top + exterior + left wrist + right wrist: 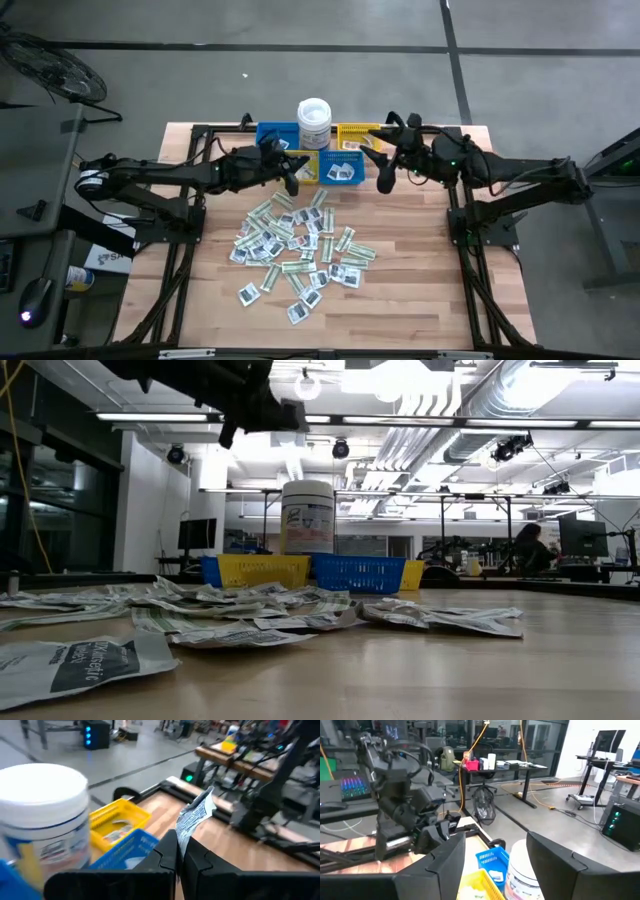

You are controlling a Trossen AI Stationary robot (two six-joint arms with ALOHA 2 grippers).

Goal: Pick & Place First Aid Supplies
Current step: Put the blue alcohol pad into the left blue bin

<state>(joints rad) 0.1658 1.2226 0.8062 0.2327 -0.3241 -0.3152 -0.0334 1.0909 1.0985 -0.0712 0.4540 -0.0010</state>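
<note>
The first aid supplies (300, 245) lie as a loose pile of flat packets at mid-table. At the far edge stand a white tub (314, 120), two blue bins (340, 170) (277, 133) and two yellow bins (355, 135). My left gripper (292, 178), beside the nearer blue bin, is shut on one white packet with dark print (196, 815). My right gripper (500, 865) hangs open and empty above the table, right of the bins (385, 175), facing the tub (525, 870). My left gripper pinches the packet's near end (181, 840) between its two fingertips (169, 854). The fingers lie almost level, coming from the table's left. The crumpled packet sticks out beyond the fingertips, lifted clear above the bins.
Some packets lie inside the nearer blue bin (345, 173) and the yellow bins (117, 822). Black frame rails run along the table's left and right sides (470, 270). Bare wood shows near the front edge (400, 320).
</note>
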